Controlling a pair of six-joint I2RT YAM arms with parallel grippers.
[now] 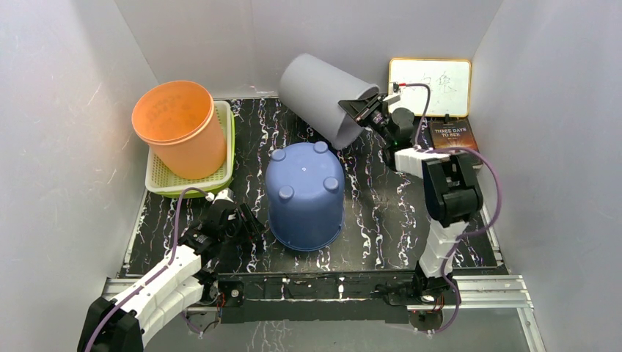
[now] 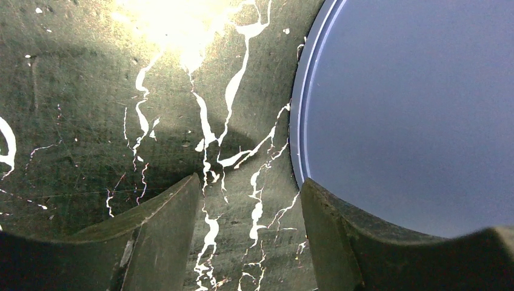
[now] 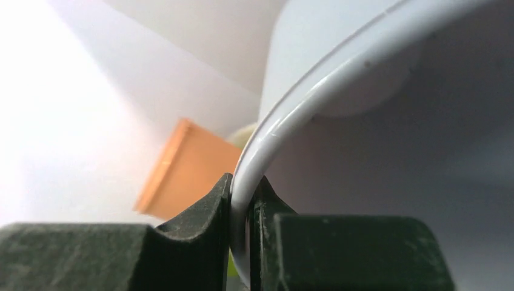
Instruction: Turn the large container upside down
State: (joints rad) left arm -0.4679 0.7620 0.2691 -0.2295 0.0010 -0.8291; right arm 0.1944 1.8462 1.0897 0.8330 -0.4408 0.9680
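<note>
Bucket [image 1: 304,196] — blue, inverted — stands near the tilted grey container [image 1: 320,95].

Orange bucket [image 1: 180,132] sits upright in green basket [image 1: 191,185].

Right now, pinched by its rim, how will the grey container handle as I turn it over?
Probably light: the right gripper holds the grey container tilted by a single rim pinch. The wall looks thin and glossy, so it may flex or swivel in the jaws. Its round sides suggest it would roll if dropped sideways.
</note>
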